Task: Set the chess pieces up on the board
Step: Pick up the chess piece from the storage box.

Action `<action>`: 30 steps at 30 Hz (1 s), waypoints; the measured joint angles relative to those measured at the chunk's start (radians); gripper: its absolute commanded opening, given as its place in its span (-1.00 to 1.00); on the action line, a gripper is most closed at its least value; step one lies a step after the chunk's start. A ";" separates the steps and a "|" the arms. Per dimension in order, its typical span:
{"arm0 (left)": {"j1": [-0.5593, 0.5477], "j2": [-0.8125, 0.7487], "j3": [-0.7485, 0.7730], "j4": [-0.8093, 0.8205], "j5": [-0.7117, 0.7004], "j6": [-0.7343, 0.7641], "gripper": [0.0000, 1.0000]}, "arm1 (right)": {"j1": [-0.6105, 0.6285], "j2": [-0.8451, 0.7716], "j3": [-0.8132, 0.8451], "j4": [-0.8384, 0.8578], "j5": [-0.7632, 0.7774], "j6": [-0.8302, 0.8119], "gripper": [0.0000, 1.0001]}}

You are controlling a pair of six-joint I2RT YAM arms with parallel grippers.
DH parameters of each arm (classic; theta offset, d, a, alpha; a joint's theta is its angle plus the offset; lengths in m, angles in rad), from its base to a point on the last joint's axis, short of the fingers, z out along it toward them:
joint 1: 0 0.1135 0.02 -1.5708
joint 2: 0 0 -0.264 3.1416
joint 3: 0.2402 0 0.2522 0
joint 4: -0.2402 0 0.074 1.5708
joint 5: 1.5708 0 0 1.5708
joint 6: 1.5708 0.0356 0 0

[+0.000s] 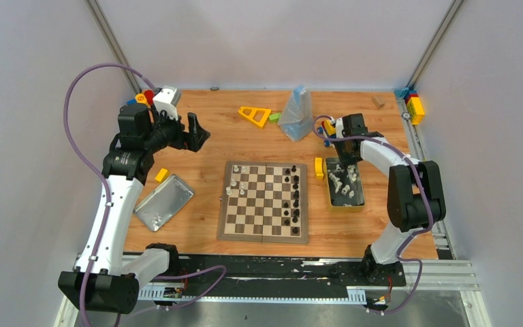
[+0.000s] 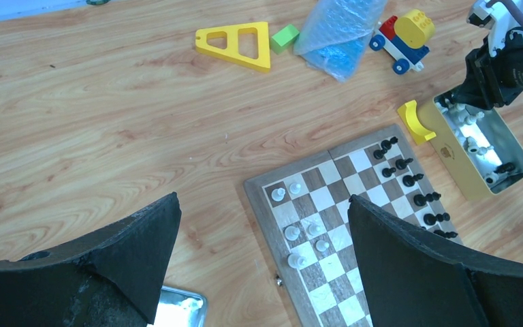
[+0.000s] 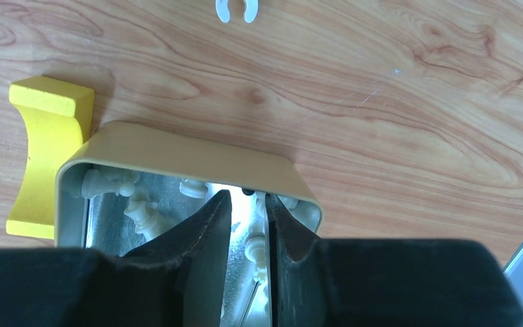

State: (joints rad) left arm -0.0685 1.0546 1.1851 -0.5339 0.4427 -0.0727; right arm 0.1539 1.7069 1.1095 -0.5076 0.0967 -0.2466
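The board (image 1: pixel 263 235) lies mid-table; it also shows in the left wrist view (image 2: pixel 327 199). Several white chess pieces (image 1: pixel 235 184) stand along its left side and several black ones (image 1: pixel 293 197) along its right. My left gripper (image 1: pixel 194 136) is open and empty, high over the table's back left; its jaws (image 2: pixel 262 204) stand wide apart. My right gripper (image 1: pixel 346 165) reaches down into the yellow-sided tin box (image 1: pixel 328 192). In the right wrist view its jaws (image 3: pixel 246 197) stand narrowly apart around a white piece (image 3: pixel 254 246), which touches the right finger (image 3: pixel 282 228). More white pieces (image 3: pixel 109 182) lie in the tin (image 3: pixel 177 146).
A silver lid (image 1: pixel 164 201) lies at the left front, with a small yellow block (image 1: pixel 161 174) behind it. A yellow arch block (image 1: pixel 319 167) stands against the tin. A yellow triangle (image 1: pixel 255 115), a green block (image 1: pixel 274 117), a plastic bag (image 1: pixel 297 114) and a toy car (image 1: pixel 325 127) lie at the back.
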 measured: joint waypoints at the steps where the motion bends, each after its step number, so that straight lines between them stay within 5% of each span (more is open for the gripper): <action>1: 0.000 0.000 -0.001 0.000 0.000 0.000 1.00 | 0.000 0.004 0.000 0.005 0.000 0.000 -0.50; 21: 0.003 0.000 -0.007 0.001 0.000 0.000 1.00 | 0.000 0.073 -0.017 0.064 0.019 0.002 -0.57; 30: 0.004 0.000 -0.012 0.005 0.000 0.000 1.00 | 0.000 0.074 -0.025 0.099 0.026 0.003 -0.81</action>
State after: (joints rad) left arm -0.0647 1.0546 1.1728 -0.5293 0.4431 -0.0731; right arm 0.1539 1.7805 1.0843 -0.4084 0.1230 -0.2440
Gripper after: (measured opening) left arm 0.998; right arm 0.149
